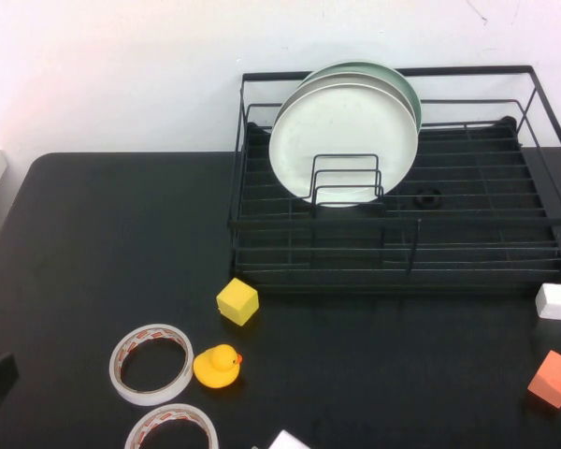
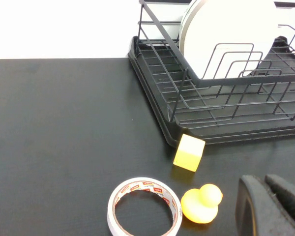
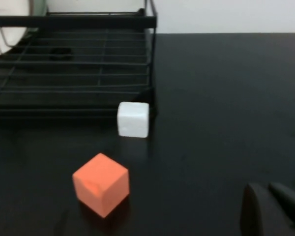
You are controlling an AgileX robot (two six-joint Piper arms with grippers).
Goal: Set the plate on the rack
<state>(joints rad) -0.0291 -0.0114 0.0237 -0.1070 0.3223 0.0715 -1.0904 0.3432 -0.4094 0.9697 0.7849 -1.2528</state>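
The left hand [image 2: 270, 206] sat high over the bench [image 1: 93, 243], well left of the rack and nearer the robot, its fingers pressed together on nothing; in the high view only a dark corner of it showed at the left edge. Just ahead of it lay a tape roll [image 1: 151, 363], with a second tape roll [image 1: 172, 429] closer in, and a yellow duck [image 1: 217, 366] touching or just beside the first roll's right side. A yellow cube [image 1: 237, 301] stood just off the rack's front left corner, apart from the duck.

Then the rack [image 1: 402, 257] itself, big and black, set against the white wall. The plate [image 1: 343, 140] stood upright on edge in the rack's left half, leaning back, its lower rim behind the small wire dividers [image 1: 346, 180]. Behind it leaned a duller grey plate [image 1: 404, 94], and behind that a mint-green plate [image 1: 393, 73], only their upper rims peeking out. A small black ring-shaped piece [image 1: 428, 197] lay on the rack's floor just right of the plate.

Off the rack's front right corner sat a white cube [image 1: 555, 301], with an orange cube [image 1: 553, 379] nearer the robot. The right hand [image 3: 273, 209] hovered well above the bench, nearer the robot than those cubes, fingers shut together and empty.
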